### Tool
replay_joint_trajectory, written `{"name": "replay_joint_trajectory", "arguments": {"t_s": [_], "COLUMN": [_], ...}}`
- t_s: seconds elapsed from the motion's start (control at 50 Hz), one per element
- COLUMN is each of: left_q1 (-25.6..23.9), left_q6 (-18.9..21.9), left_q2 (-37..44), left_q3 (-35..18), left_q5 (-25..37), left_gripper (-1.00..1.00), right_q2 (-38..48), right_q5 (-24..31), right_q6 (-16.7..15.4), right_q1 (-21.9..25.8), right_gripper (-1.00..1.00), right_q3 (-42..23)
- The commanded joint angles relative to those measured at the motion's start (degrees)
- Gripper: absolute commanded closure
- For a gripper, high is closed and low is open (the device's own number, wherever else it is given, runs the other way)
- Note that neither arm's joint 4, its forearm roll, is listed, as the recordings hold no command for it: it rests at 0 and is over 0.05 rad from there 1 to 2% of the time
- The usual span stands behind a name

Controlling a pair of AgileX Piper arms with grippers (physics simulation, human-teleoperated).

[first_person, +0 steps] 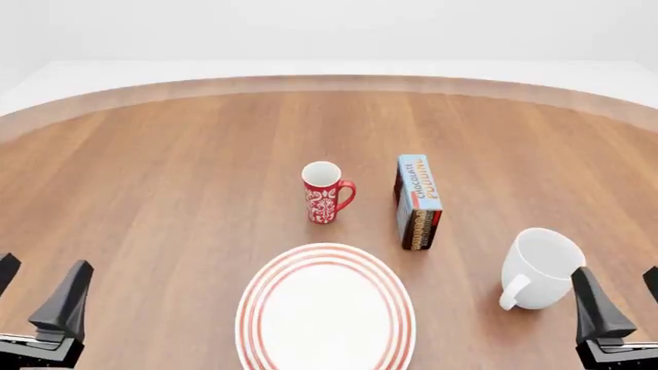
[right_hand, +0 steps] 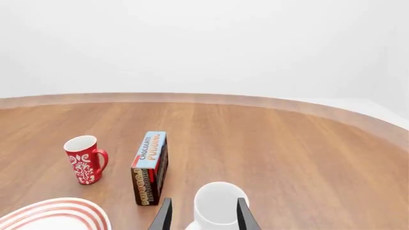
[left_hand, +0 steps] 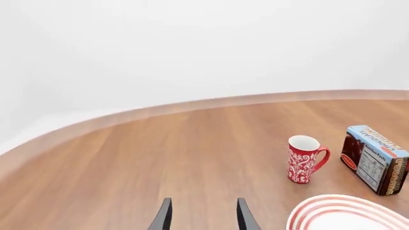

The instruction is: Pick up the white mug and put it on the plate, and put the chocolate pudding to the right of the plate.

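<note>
**Both claws spread, nothing held; white mug sits just ahead of right claw**

Right claw (first_person: 619, 304): fingers spread wide, nothing gripped. White mug (first_person: 540, 267) stands upright on the surface (first_person: 185, 169) just in front of it and a bit to its left, handle toward the camera side in front view. In right wrist view the mug (right_hand: 217, 206) shows between the two finger tips, mouth up, but contact w/ the fingers can't be told.

Chocolate pudding (first_person: 418, 200) stands on a narrow edge, blue lettered face up, ahead and left of right claw, near the mug but apart from it. Red mug (first_person: 326, 192) w/ white pattern is further left, upright, handle pointing toward the pudding box, apart from it.

Plate (first_person: 257, 308), red rings at rim, lies flat between the two claws, nearer the camera than red mug and pudding. Nothing on it.

Left claw (first_person: 36, 293): also wide apart, holding nothing, low over the surface. Plate is to its right; red mug and pudding ahead-right, well apart from it.
</note>
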Motion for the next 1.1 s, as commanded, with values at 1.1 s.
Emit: {"name": "replay_joint_trajectory", "arguments": {"t_s": [1.1], "left_q1": [-23.88], "left_q6": [7.54], "left_q2": [22.66], "left_q3": [-9.90], "left_q5": [-13.98], "left_gripper": [-1.00], "right_q2": [-0.11], "right_q5": [0.16], "right_q6": [-0.37], "right_q1": [0.18], "right_gripper": [-1.00], "right_q3": [-0.03]}}
